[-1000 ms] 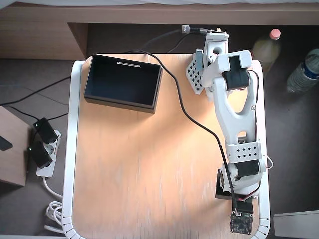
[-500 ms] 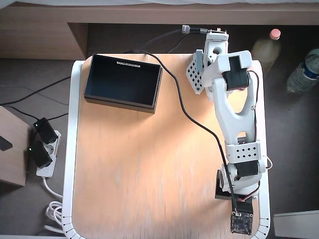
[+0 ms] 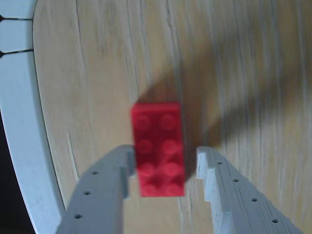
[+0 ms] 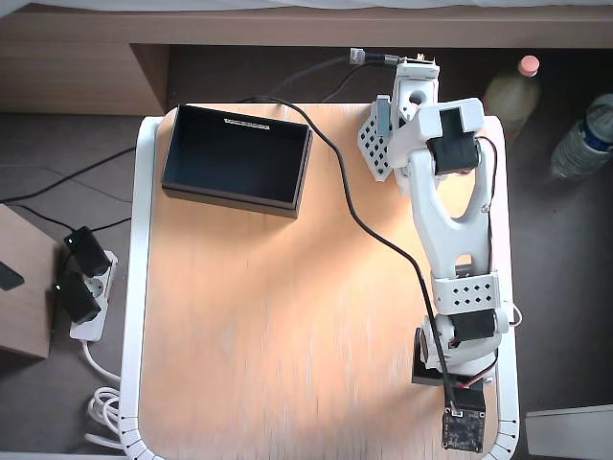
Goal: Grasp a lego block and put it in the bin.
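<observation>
In the wrist view the red lego block (image 3: 158,146) lies flat on the wooden table, studs up. My gripper (image 3: 165,153) is open around its near half. The left finger (image 3: 105,190) is at the block's side, and a small gap separates the right finger (image 3: 229,195) from it. In the overhead view the white arm (image 4: 445,230) reaches to the table's lower right corner and hides both the block and the fingers. The black bin (image 4: 225,192) stands at the table's upper left, far from the gripper, with a dark inside.
A black cable (image 4: 359,220) runs across the table from the top to the wrist. The white table rim (image 3: 22,141) passes close on the left of the block. Two bottles (image 4: 579,139) and a power strip (image 4: 86,287) are off the table.
The arm's wrist has hardly moved in the overhead view. The bin has not moved.
</observation>
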Action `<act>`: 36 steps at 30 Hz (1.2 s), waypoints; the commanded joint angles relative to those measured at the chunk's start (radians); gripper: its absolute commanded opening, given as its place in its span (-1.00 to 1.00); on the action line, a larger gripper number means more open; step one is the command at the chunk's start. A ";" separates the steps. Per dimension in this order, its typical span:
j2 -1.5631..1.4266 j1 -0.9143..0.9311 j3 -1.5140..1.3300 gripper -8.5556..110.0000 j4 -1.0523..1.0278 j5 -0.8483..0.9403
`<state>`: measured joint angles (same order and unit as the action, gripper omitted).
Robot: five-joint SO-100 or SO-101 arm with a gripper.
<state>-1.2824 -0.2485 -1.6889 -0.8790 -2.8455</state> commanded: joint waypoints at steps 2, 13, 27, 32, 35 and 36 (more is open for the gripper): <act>-0.020 0.023 0.123 -0.83 0.028 0.006; -0.092 0.081 0.115 -0.85 0.011 0.021; -0.457 0.354 0.121 -0.85 -0.219 -0.069; -0.575 0.486 0.121 -0.85 -0.304 -0.086; -0.624 0.580 0.121 -0.85 -0.351 -0.094; -0.638 0.615 0.121 -0.85 -0.360 -0.095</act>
<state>-1.7702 0.2700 -1.6889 -1.1904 -2.9314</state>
